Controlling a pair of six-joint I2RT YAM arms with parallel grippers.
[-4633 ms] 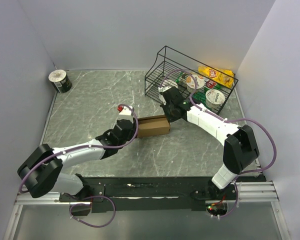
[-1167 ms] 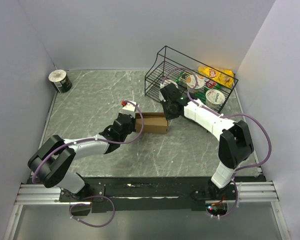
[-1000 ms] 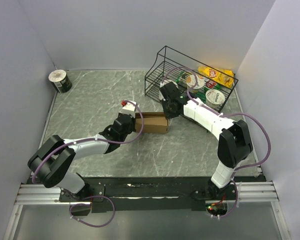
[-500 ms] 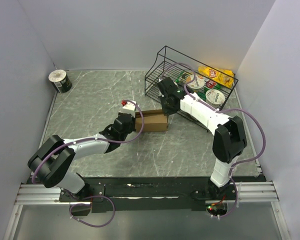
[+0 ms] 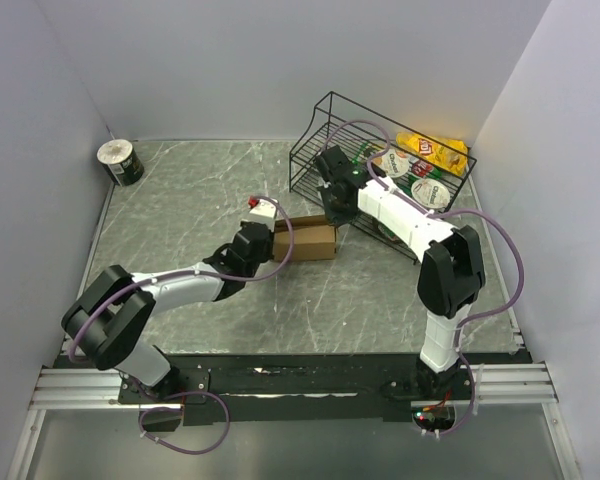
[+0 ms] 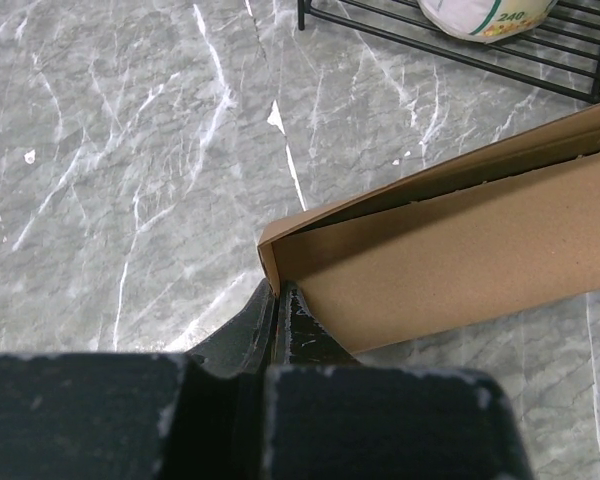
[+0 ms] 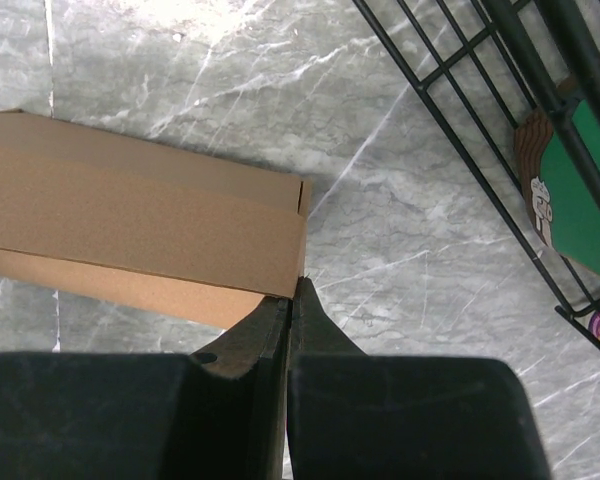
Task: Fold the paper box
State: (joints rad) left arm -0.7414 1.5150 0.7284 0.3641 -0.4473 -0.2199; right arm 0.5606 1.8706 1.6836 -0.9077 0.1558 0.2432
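Far left, in the back corner of the table (image 5: 180,215), stands a small dark roll (image 5: 120,162) with a pale top; we cannot make out what it is. The left gripper (image 5: 271,236) reaches in low from that side, and from above its tips are hidden under its own wrist. In the left wrist view the left gripper (image 6: 278,292) has its fingers pressed together, tips touching the near left corner of the paper box (image 6: 450,250). Whether a cardboard edge sits between them we cannot tell.

The paper box (image 5: 305,240) lies mid-table as a shallow brown box, its long wall facing us and its right end cut off in that wrist view.

At its right end the right gripper (image 5: 336,218) comes down. Close up, the right gripper (image 7: 294,288) is closed too, fingers tight together, its tips at the corner of the paper box (image 7: 140,225).

Just behind stands the black wire basket (image 5: 320,150) (tilted, very near the box). It holds white cups (image 5: 430,192), and a yellow bag (image 5: 435,152) lies at its far edge. A green packet (image 7: 580,200) is half hidden by the wires.
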